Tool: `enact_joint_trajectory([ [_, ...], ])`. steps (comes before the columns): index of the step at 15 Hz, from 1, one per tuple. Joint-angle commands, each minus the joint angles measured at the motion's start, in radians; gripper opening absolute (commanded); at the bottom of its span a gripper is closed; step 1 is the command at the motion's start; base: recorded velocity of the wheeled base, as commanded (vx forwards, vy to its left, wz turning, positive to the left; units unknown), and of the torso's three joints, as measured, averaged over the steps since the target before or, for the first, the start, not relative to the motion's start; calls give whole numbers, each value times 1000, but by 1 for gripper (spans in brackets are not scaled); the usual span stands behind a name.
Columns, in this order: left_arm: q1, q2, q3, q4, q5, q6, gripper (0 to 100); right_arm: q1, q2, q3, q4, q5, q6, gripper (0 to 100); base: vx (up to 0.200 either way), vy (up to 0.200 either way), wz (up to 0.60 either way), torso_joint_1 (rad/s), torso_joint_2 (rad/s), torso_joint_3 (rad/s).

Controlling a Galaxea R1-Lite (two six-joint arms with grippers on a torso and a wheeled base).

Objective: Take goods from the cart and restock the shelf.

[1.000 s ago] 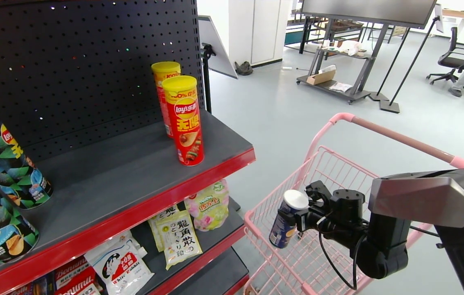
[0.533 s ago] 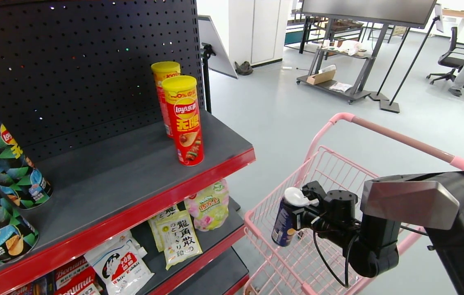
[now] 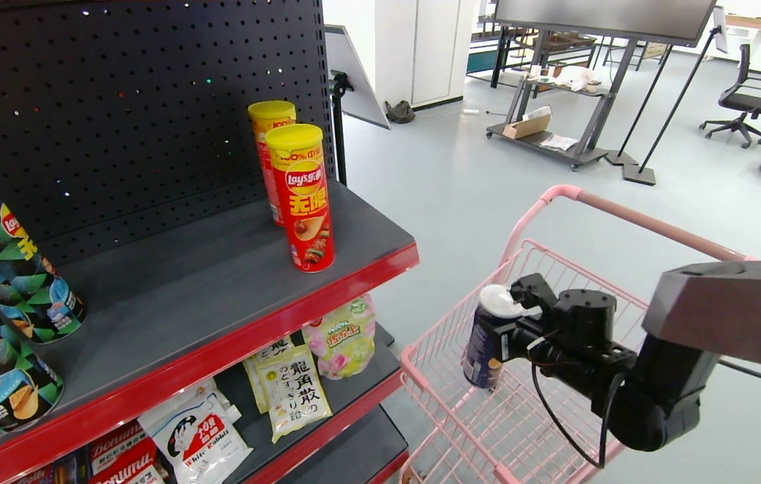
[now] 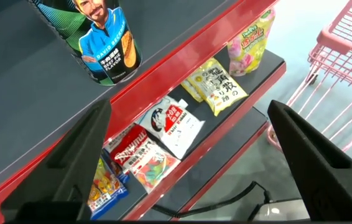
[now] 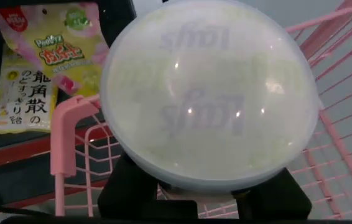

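Overhead, right claw (image 3: 503,324) around blue can (image 3: 481,351)

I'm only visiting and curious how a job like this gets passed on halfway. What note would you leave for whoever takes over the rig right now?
Right gripper: shut on the blue can, which is roughly upright and held inside the pink cart.
Left gripper: open and empty, beside the shelf's red front edge, over the snack bags.
On the top shelf: two red cans upright near the right end, dark cans at the left, bare space between.
Done: one can gripped in the cart.
Left: carry it across and stand it on the top shelf, probably in the gap.
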Motion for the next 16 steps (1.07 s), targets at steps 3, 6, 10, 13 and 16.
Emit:
enact_joint_trajectory([
  [3,-1,-94,38,24,-13,79,100,-23,-738,-46,658,-94,-99,0,0,0,0,0,0,0],
  [6,0,-135,32,83,-13,79,100,-18,-1031,-125,1050,-160,-93,0,0,0,0,0,0,0],
  [10,-1,-165,46,99,-13,76,100,-128,-1425,-122,1526,-216,-92,0,0,0,0,0,0,0],
  [13,0,-186,71,95,-10,74,100,-217,-1536,-95,1606,-176,-101,0,0,0,0,0,0,0],
  [16,0,-186,71,92,-3,74,100,-236,-1579,-84,1607,-176,-111,0,0,0,0,0,0,0],
])
